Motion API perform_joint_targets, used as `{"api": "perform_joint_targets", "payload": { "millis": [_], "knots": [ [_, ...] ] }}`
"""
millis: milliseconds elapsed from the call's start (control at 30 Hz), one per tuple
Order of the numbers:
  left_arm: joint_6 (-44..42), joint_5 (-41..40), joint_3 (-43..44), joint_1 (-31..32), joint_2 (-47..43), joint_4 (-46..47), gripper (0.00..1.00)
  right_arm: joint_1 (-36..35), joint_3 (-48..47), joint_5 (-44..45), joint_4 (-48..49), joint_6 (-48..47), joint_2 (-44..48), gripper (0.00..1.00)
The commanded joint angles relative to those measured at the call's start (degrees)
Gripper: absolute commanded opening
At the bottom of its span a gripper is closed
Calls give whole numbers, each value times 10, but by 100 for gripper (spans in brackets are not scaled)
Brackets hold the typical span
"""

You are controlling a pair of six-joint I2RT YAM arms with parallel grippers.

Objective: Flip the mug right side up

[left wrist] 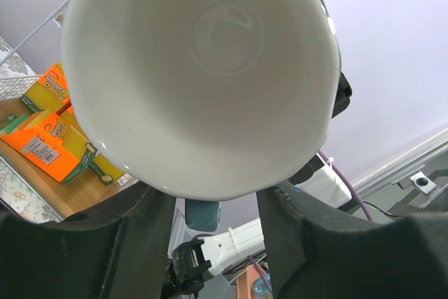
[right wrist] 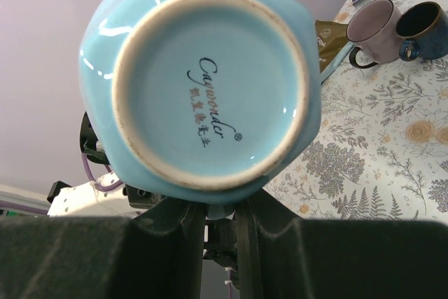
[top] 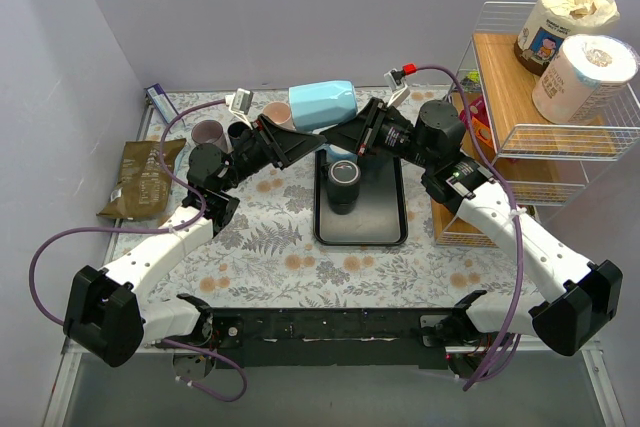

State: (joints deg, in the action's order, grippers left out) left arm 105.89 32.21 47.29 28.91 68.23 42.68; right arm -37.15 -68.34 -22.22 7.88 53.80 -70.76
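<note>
Currently the light blue glazed ceramic mug hangs on its side in the air above the far end of the black rectangular tray, caught between the two arms. The right gripper has its fingers drawn narrow and pinched on the mug's lower edge, so the right wrist view looks straight at the ringed base with its printed mark. The left gripper sits at the mouth end with its fingers partly spread just under the rim, a gap showing between them; whether they touch the mug I cannot tell. Its camera looks into the white inside of the mug. A black cylindrical cup stands upside down on the tray below. A mauve mug and a dark blue mug stand side by side on the floral tablecloth.
</note>
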Motion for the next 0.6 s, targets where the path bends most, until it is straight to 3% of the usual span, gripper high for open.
{"api": "perform_joint_targets", "payload": {
  "millis": [0, 233, 567],
  "knots": [
    [-8, 25, -5, 2, -12, 14, 44, -2, -7, 9, 82, -9, 21, 1],
    [-24, 25, -7, 3, -21, -7, 31, -2, -4, 13, 79, -13, 26, 1],
    [-56, 66, 10, 3, -24, -46, 34, -2, -12, 5, 68, -18, 25, 1]
  ]
}}
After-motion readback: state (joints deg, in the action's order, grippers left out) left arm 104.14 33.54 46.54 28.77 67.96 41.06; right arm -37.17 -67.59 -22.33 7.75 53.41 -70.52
